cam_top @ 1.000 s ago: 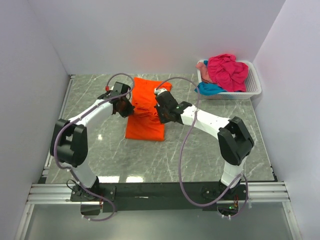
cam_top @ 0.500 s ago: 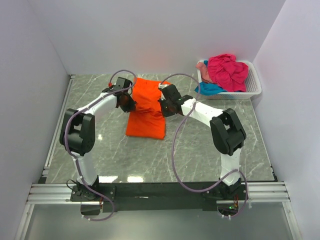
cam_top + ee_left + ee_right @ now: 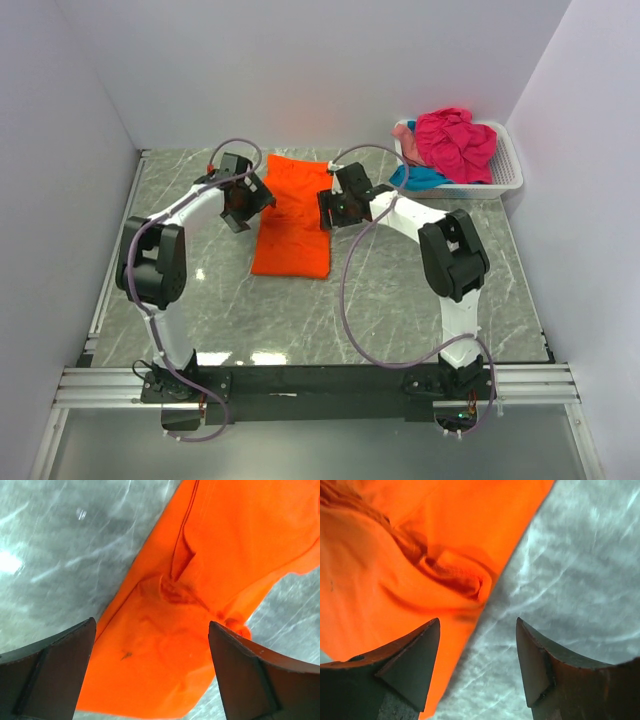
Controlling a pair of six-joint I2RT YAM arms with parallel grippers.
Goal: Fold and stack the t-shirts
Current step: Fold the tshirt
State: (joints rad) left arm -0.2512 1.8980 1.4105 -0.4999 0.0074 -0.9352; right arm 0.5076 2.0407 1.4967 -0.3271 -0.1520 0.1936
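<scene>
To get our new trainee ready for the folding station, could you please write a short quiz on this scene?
1. True or false: the orange t-shirt lies folded on the marble table, gripped by neither arm.
2. Where is the magenta t-shirt? A) in the white basket; B) under the orange t-shirt; C) at the table's near edge.
3. Fill in: the jaws of the left gripper and of the right gripper both stand ____.
Key: 1 true; 2 A; 3 open.
</scene>
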